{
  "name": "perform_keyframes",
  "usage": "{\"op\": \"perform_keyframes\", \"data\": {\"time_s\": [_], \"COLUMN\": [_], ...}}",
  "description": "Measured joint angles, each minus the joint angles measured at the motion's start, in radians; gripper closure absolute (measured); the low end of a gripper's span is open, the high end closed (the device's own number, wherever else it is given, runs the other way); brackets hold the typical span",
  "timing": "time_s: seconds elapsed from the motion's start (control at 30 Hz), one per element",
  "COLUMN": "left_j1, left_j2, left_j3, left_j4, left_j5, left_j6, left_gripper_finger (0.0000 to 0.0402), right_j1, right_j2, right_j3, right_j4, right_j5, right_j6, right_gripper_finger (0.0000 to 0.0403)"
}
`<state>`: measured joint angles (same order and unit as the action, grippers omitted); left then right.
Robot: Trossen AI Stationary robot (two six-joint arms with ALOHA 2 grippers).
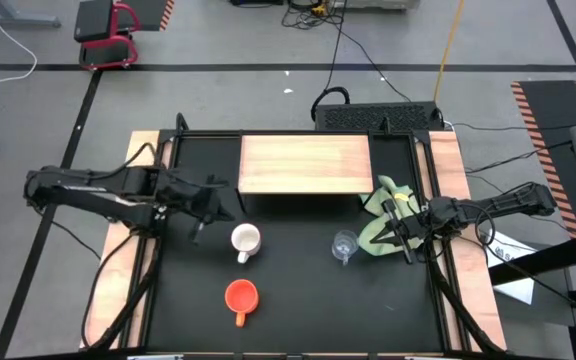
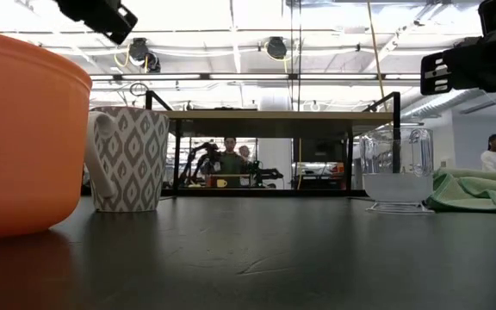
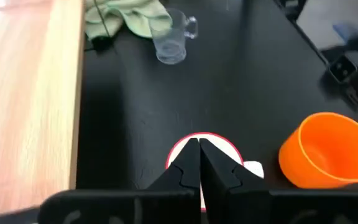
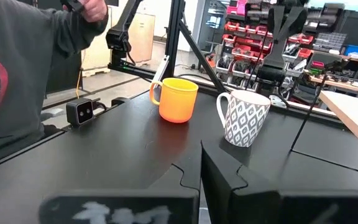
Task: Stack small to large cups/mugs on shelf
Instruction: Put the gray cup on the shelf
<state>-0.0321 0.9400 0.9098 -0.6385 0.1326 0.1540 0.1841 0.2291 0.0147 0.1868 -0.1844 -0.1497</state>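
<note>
Cups stand empty on my counter (image 1: 298,300): white mug (image 1: 245,240) just beyond my left gripper (image 1: 200,228), glass cup (image 1: 344,246) beside my right gripper (image 1: 405,250); both pairs of fingers pressed together, holding nothing.

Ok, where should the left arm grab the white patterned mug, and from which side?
Take the white mug by its rim wall, coming from straight above. It stands upright and open-topped, its handle pointing toward the orange mug, so pinch the rim away from the handle. The left tool hangs nearby.

No readable text, label or number appears anywhere; the red mark on a person's grey sweatshirt (image 4: 5,74) is perhaps a logo, illegible.
</note>
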Motion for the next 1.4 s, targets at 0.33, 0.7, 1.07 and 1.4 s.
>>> {"op": "perform_keyframes", "data": {"time_s": [0.33,0.7,1.07,1.4], "left_j1": [-0.013,-0.013,0.000,0.000], "left_j2": [0.286,0.467,0.475,0.475], "left_j3": [0.245,0.371,0.379,0.275], "left_j4": [-0.258,-0.317,-0.323,-0.234], "left_j5": [-0.003,0.037,0.098,0.059], "left_j6": [0.102,0.097,0.072,0.128], "left_gripper_finger": [0.0401,0.0354,0.0236,0.0202], "right_j1": [0.000,0.000,0.000,0.000], "right_j2": [0.000,0.000,0.000,0.000], "right_j3": [0.000,0.000,0.000,0.000], "right_j4": [-0.047,-0.042,-0.042,-0.042], "right_j5": [0.000,0.000,0.000,0.000], "right_j6": [-0.016,-0.023,-0.023,-0.023], "right_gripper_finger": [0.0403,0.0403,0.0403,0.0403]}}
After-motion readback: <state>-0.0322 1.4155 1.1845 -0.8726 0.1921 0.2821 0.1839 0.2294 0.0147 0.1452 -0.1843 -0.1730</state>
